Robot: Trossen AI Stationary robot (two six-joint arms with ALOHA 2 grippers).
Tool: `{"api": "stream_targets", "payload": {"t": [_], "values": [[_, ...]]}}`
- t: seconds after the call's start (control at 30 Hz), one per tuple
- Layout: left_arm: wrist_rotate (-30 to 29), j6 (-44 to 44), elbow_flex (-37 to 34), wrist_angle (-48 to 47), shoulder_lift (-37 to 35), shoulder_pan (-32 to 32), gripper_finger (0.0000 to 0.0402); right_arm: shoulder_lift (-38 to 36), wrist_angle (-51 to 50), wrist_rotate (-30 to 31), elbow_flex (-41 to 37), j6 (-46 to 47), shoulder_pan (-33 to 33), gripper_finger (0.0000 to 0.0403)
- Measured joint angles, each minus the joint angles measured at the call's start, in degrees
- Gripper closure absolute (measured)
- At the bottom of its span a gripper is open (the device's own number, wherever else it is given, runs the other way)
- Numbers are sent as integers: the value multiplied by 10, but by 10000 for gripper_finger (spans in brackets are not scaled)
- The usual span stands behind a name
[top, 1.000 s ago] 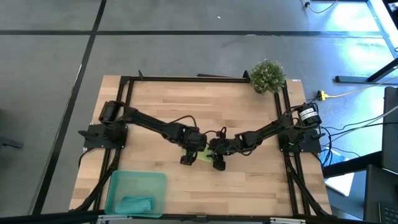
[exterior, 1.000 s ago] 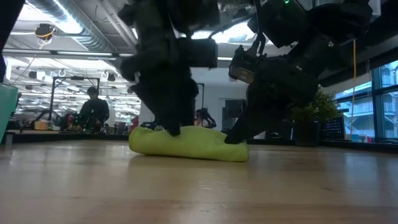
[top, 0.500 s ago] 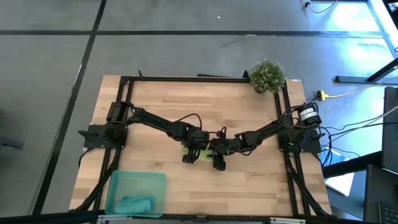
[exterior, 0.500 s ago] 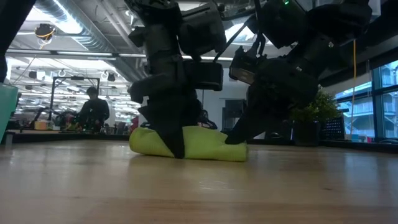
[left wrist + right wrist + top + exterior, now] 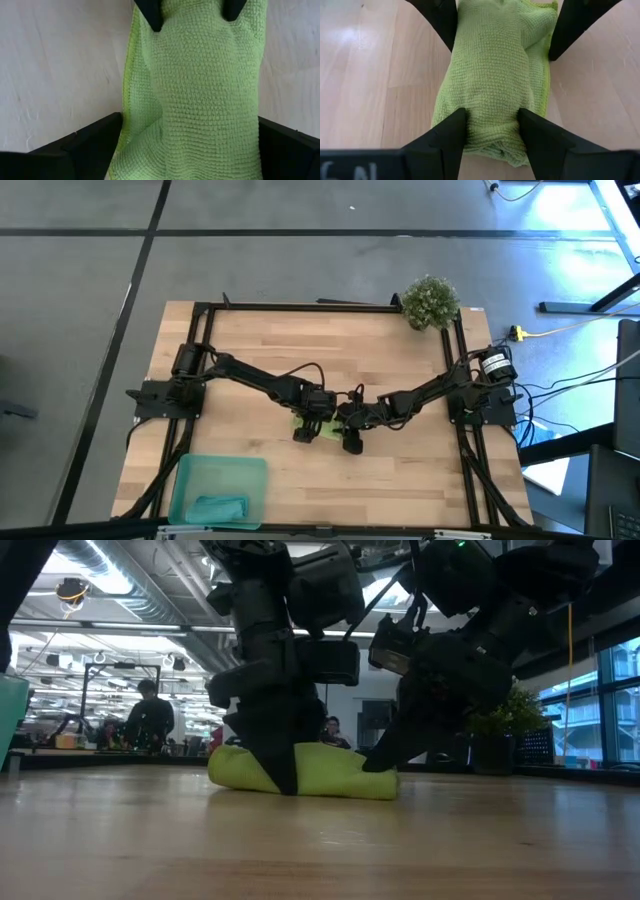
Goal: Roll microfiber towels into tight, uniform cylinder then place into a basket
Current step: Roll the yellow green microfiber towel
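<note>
**Step in hand: gripping the rolled lime towel for transfer**

The lime towel [image 5: 323, 427] lies rolled into a short cylinder at the middle of the table [image 5: 400, 360]. Both grippers are down at it, one at each end.

- Left gripper [image 5: 190, 135]: fingers spread wide, one on each side of the roll and apart from it. No grasp is made.
- Right gripper [image 5: 492, 132]: fingers pressed against both sides of the roll's other end, which bulges between them. This reads as a grasp on the towel.

The basket [image 5: 185, 480] sits at the table's near left corner, well apart from the roll. The teal towel [image 5: 220, 507] already lies inside it. A potted plant [image 5: 430, 301] stands at the far right corner, out of the working area.

**Next move, as judged**

The left fingers must close evenly on the roll. Both arms should then lift together, keeping the cylinder level so it does not unroll, and carry it to the free part of the basket beside the teal towel.
</note>
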Motion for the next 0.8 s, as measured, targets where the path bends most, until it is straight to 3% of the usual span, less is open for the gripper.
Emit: {"api": "stream_targets", "payload": {"t": [0.47, 0.8], "values": [[-9, -31, 0, -18, 1, -6, 114, 0, 0, 0, 0, 0, 0, 218], [-8, -28, 0, -25, 1, -21, 223, 0, 0, 0, 0, 0, 0, 218]]}}
